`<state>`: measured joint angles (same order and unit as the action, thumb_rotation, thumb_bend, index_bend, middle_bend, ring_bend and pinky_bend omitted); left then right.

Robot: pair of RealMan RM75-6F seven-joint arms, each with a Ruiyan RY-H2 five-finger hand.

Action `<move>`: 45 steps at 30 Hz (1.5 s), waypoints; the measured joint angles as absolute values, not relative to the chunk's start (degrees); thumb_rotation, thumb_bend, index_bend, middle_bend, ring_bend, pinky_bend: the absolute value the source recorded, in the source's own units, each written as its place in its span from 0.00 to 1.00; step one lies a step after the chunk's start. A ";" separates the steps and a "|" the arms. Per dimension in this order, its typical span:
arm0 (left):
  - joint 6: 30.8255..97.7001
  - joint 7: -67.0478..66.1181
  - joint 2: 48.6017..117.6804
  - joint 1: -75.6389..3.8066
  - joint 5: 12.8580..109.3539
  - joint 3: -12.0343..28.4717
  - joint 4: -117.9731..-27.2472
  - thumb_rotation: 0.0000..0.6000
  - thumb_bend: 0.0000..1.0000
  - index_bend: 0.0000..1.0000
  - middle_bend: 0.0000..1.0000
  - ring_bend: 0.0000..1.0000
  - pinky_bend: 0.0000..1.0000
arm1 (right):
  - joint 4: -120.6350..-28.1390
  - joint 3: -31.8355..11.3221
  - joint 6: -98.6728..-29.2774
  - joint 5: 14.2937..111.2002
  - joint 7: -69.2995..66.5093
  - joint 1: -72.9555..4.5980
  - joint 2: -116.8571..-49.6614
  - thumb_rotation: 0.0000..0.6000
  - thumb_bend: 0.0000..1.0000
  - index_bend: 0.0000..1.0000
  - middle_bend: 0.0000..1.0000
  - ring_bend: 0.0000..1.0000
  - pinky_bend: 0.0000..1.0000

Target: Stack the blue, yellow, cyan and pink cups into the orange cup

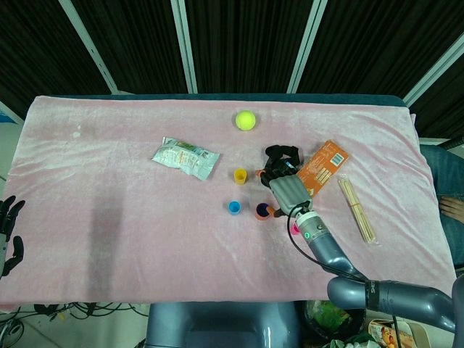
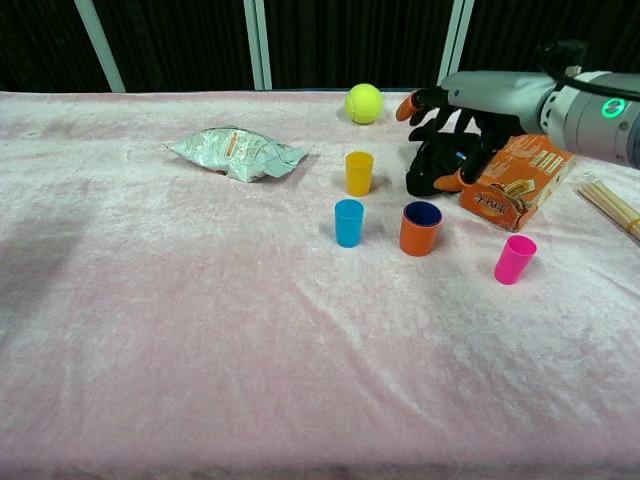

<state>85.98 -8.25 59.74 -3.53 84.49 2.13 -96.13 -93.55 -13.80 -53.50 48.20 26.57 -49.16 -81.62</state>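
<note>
The orange cup (image 2: 420, 232) (image 1: 262, 212) stands upright mid-table with the blue cup (image 2: 422, 213) nested fully inside it, only its dark rim showing. Left of it is the cyan cup (image 2: 348, 222) (image 1: 234, 207), and the yellow cup (image 2: 358, 173) (image 1: 240, 175) stands further back. The pink cup (image 2: 514, 259) (image 1: 295, 229) is to the right, half hidden by my forearm in the head view. My right hand (image 2: 458, 130) (image 1: 290, 192) hovers behind and above the orange cup, fingers spread, holding nothing. My left hand (image 1: 7, 235) hangs off the table's left edge with its fingers apart.
An orange box (image 2: 515, 180) (image 1: 319, 170) lies just right of my right hand, with a black object (image 1: 281, 154) beside it. Wooden sticks (image 2: 610, 205) (image 1: 357, 210) lie at far right. A tennis ball (image 2: 364, 103) and a snack bag (image 2: 238, 152) sit toward the back.
</note>
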 measured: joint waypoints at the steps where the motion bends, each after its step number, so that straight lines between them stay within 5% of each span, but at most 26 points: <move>1: 85.99 -8.28 59.74 -3.53 84.48 2.13 -96.10 1.00 0.71 0.06 0.01 0.00 0.02 | -93.37 -14.33 -53.59 48.04 26.39 -49.40 -81.41 1.00 0.20 0.15 0.19 0.17 0.21; 9: 86.17 -9.16 59.81 -3.51 84.27 2.29 -96.16 1.00 0.71 0.05 0.01 0.00 0.02 | -87.53 -16.31 -50.57 46.00 25.67 -52.69 -82.34 1.00 0.22 0.17 0.21 0.18 0.21; 28: 85.44 -6.83 59.24 -3.45 82.39 2.87 -96.93 1.00 0.71 0.05 0.01 0.00 0.02 | -61.85 -17.65 -38.93 45.52 18.60 -62.46 -97.22 1.00 0.24 0.25 0.29 0.18 0.21; 45: 85.24 -7.20 59.15 -3.48 81.76 3.05 -96.78 1.00 0.71 0.05 0.01 0.00 0.02 | -51.07 -16.42 -34.49 48.34 14.93 -64.43 -103.71 1.00 0.26 0.30 0.34 0.19 0.21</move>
<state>85.24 -7.20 59.15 -3.48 81.76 3.05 -96.78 -51.07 -16.42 -34.49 48.34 14.93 -64.43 -103.71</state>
